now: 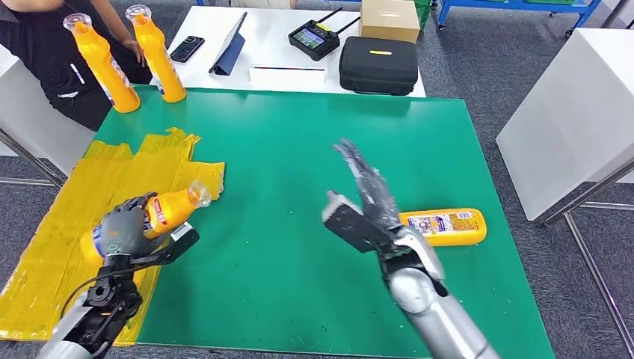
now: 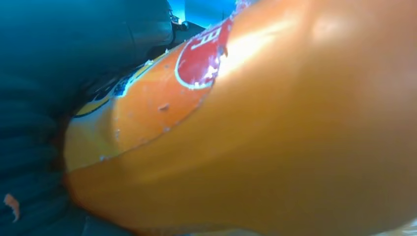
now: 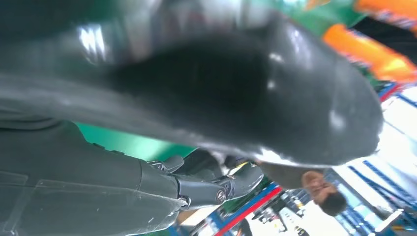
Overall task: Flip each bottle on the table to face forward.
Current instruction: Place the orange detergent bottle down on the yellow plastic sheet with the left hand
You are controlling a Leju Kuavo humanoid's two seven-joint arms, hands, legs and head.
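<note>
Fingers (image 1: 133,213) of the left hand (image 1: 119,228) are wrapping round an orange bottle (image 1: 161,213), holding it tilted above the yellow sheet (image 1: 52,247) that is lying crumpled over the near left corner of the green table (image 1: 284,149); its clear cap is pointing towards the middle of the table, and in the left wrist view the bottle's orange side (image 2: 275,137) with a red label patch is pressing close to the camera. Over on the right, the right hand (image 1: 366,206) is hovering with its fingers stretched out straight and apart, gripping nothing, just beside a second orange bottle (image 1: 442,226) that is lying flat on its side with a printed label facing up. That bottle is sitting near the table's right edge, well apart from the held one, and a wide stretch of bare green is lying open between the two hands and on towards the far edge. Two more orange bottles (image 1: 101,63) (image 1: 157,56) are standing upright at the far left corner, right at the edge, and a person (image 1: 52,52) in dark clothes is sitting just behind them. Beyond the far edge, a white table (image 1: 277,52) is carrying a black case (image 1: 378,65), a controller (image 1: 314,37), a phone (image 1: 186,48) and a cardboard box (image 1: 389,19)
</note>
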